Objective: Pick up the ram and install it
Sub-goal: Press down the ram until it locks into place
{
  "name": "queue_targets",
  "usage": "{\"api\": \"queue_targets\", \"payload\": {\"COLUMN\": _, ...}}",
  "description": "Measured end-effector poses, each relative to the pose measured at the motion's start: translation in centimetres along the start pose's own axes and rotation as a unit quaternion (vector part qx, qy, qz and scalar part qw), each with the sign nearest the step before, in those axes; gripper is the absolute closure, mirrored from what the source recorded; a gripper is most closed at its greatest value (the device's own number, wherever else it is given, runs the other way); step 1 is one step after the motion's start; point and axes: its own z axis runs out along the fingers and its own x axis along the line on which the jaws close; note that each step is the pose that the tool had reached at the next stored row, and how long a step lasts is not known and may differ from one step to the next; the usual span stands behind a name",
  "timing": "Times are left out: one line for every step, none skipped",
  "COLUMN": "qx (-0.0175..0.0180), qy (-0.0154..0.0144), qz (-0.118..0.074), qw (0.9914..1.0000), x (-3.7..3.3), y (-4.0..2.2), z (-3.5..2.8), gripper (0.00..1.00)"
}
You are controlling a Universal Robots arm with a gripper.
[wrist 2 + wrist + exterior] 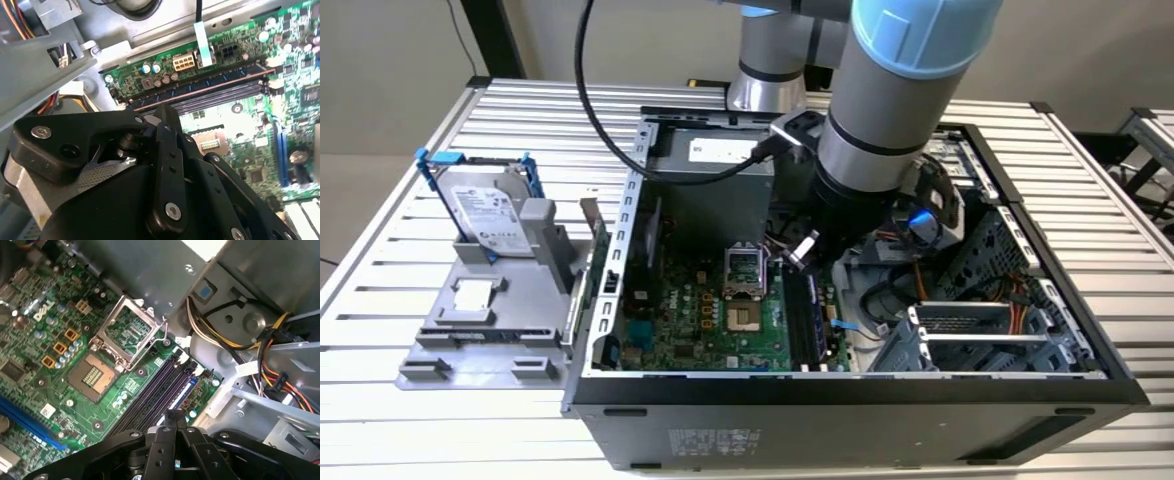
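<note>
Gripper (175,416) lowered inside the open computer case (854,395), fingers pressed together on nothing visible, just above the black motherboard slots (155,395), ram (200,87) seated in a slot.

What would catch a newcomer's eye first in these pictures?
The big grey-and-blue robot arm reaching down into the open computer case, its gripper low over the green motherboard near the long black memory slots. Next, the white-labelled hard drive standing in a blue bracket, outside the case on the exterior view's left.
</note>
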Motion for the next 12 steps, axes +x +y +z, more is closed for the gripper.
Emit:
{"api": "queue_targets", "payload": {"qx": 0.0015, "qy": 0.001, "qz": -0.007, "qw": 0.99997, "x": 0.0, "y": 0.0, "z": 0.0, "gripper": 1.0}}
{"api": "queue_targets", "payload": {"qx": 0.0038, "qy": 0.0026, "qz": -0.014, "qw": 0.9999, "x": 0.0, "y": 0.0, "z": 0.0, "gripper": 1.0}}
{"api": "queue_targets", "payload": {"qx": 0.0066, "qy": 0.0047, "qz": -0.02, "qw": 0.99977, "x": 0.0, "y": 0.0, "z": 0.0, "gripper": 1.0}}
{"api": "queue_targets", "payload": {"qx": 0.0091, "qy": 0.0069, "qz": -0.026, "qw": 0.9996, "x": 0.0, "y": 0.0, "z": 0.0, "gripper": 1.0}}
{"api": "queue_targets", "payload": {"qx": 0.0112, "qy": 0.0089, "qz": -0.032, "qw": 0.99938, "x": 0.0, "y": 0.0, "z": 0.0, "gripper": 1.0}}
{"api": "queue_targets", "payload": {"qx": 0.0119, "qy": 0.0101, "qz": -0.04, "qw": 0.99908, "x": 0.0, "y": 0.0, "z": 0.01, "gripper": 1.0}}
{"api": "queue_targets", "payload": {"qx": 0.0119, "qy": 0.0109, "qz": -0.048, "qw": 0.99873, "x": 0.01, "y": 0.0, "z": 0.01, "gripper": 1.0}}
{"api": "queue_targets", "payload": {"qx": 0.0115, "qy": 0.0117, "qz": -0.057, "qw": 0.99822, "x": 0.01, "y": 0.0, "z": 0.0, "gripper": 1.0}}
{"api": "queue_targets", "payload": {"qx": 0.0109, "qy": 0.0123, "qz": -0.066, "qw": 0.99771, "x": 0.01, "y": 0.0, "z": 0.0, "gripper": 1.0}}
{"api": "queue_targets", "payload": {"qx": 0.0102, "qy": 0.0129, "qz": -0.075, "qw": 0.99707, "x": 0.0, "y": 0.0, "z": 0.0, "gripper": 1.0}}
{"api": "queue_targets", "payload": {"qx": 0.0095, "qy": 0.0134, "qz": -0.084, "qw": 0.99636, "x": 0.0, "y": 0.0, "z": 0.0, "gripper": 1.0}}
{"api": "queue_targets", "payload": {"qx": 0.0088, "qy": 0.0139, "qz": -0.093, "qw": 0.99549, "x": 0.0, "y": 0.0, "z": 0.0, "gripper": 1.0}}
